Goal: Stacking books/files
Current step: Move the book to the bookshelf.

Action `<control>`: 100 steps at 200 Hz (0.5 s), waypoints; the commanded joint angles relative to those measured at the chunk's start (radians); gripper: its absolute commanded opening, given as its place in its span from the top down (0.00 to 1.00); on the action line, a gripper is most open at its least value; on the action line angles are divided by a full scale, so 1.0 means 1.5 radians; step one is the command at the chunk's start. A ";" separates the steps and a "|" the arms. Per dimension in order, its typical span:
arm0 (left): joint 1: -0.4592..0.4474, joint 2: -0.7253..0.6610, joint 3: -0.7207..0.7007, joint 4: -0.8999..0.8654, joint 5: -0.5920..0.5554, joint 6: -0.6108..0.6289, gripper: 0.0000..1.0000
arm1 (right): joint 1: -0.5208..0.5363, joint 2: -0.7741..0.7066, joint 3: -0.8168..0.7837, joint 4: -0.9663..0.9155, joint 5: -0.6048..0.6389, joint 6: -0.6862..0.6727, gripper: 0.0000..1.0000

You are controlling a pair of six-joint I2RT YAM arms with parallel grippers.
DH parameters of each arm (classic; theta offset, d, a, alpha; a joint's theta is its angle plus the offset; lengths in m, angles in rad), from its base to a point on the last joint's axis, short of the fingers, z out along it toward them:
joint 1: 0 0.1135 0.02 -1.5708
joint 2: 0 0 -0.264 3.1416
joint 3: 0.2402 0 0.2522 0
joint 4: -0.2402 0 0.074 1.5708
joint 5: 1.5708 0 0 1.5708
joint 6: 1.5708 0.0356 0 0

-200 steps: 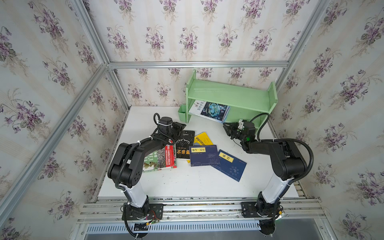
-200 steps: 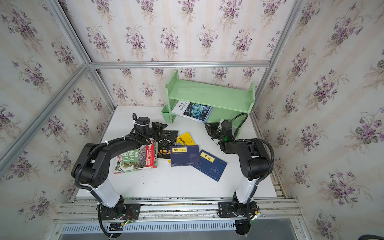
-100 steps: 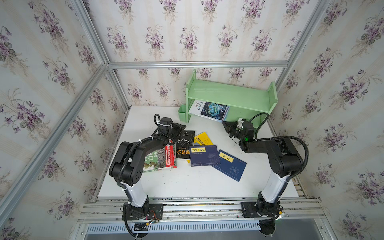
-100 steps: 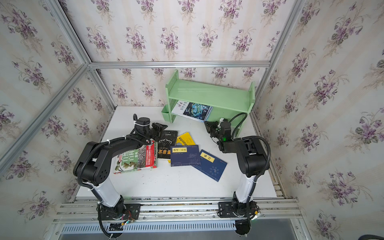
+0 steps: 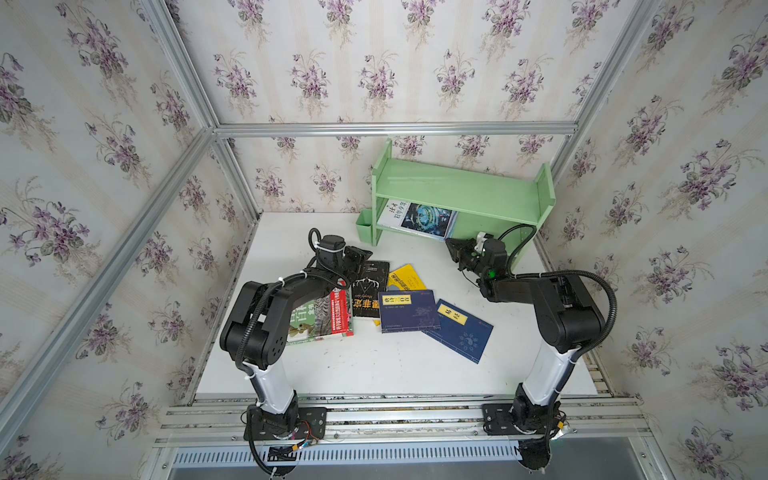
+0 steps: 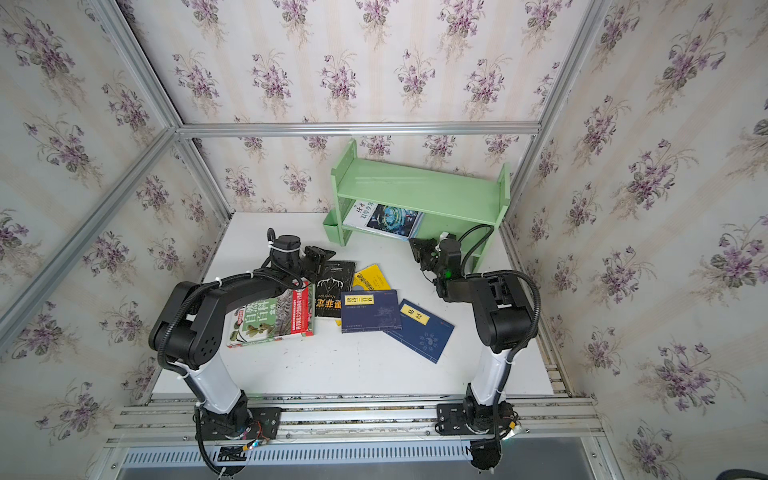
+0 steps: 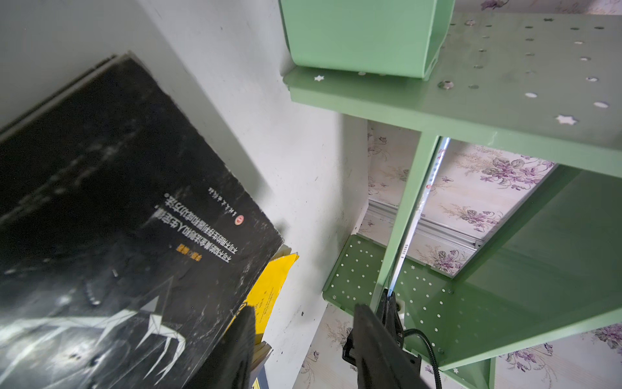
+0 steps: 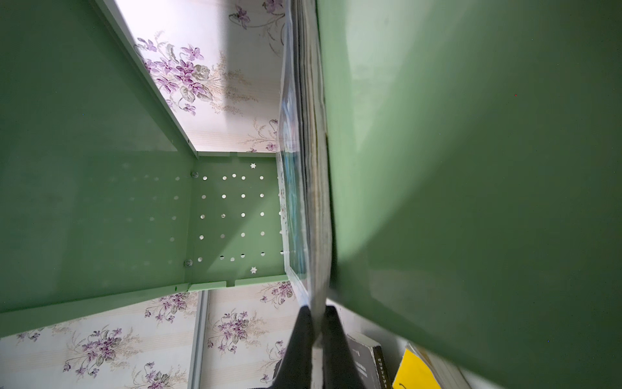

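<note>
The white book with the teal ring (image 5: pixel 419 217) (image 6: pixel 384 218) lies on the lower tier of the green shelf (image 5: pixel 465 189). My right gripper (image 5: pixel 451 246) (image 8: pixel 314 315) is shut on that book's near corner; in the right wrist view the book shows edge-on (image 8: pixel 311 168). My left gripper (image 5: pixel 360 255) (image 7: pixel 303 323) stands open and empty by the far edge of the black book (image 5: pixel 370 286) (image 7: pixel 117 219). On the table lie the yellow book (image 5: pixel 405 277), two navy books (image 5: pixel 409 309) (image 5: pixel 461 330) and the green plant book (image 5: pixel 320 316), partly under my left arm.
A small green cup (image 5: pixel 365 226) hangs on the shelf's left end panel. The shelf stands against the back wall at the right. Papered walls and metal frame rails close in the white table (image 5: pixel 374 365) on three sides.
My right gripper has closed on the corner of the white book in the shelf. The left arm and the books on the table have not moved.
</note>
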 commanded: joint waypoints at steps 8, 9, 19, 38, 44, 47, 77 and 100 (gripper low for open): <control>0.002 0.004 0.009 0.019 0.012 -0.007 0.50 | -0.001 0.001 0.006 0.026 0.023 -0.021 1.00; 0.002 0.004 0.010 0.019 0.012 -0.007 0.50 | -0.002 0.001 0.006 0.026 0.022 -0.021 1.00; 0.001 0.006 0.012 0.019 0.014 -0.007 0.50 | -0.006 0.004 0.010 0.025 0.006 -0.022 1.00; 0.002 0.012 0.015 0.019 0.018 -0.007 0.50 | -0.014 0.005 0.007 0.032 -0.014 -0.019 1.00; 0.002 0.013 0.016 0.019 0.018 -0.008 0.50 | -0.016 0.004 0.004 0.034 -0.019 -0.020 1.00; 0.002 0.013 0.016 0.019 0.018 -0.008 0.50 | -0.018 0.002 0.003 0.033 -0.022 -0.020 1.00; 0.002 0.017 0.018 0.019 0.019 -0.007 0.50 | -0.032 0.003 0.010 0.022 -0.073 -0.028 1.00; 0.002 0.020 0.021 0.020 0.020 -0.008 0.50 | -0.035 0.014 0.026 0.022 -0.110 -0.030 1.00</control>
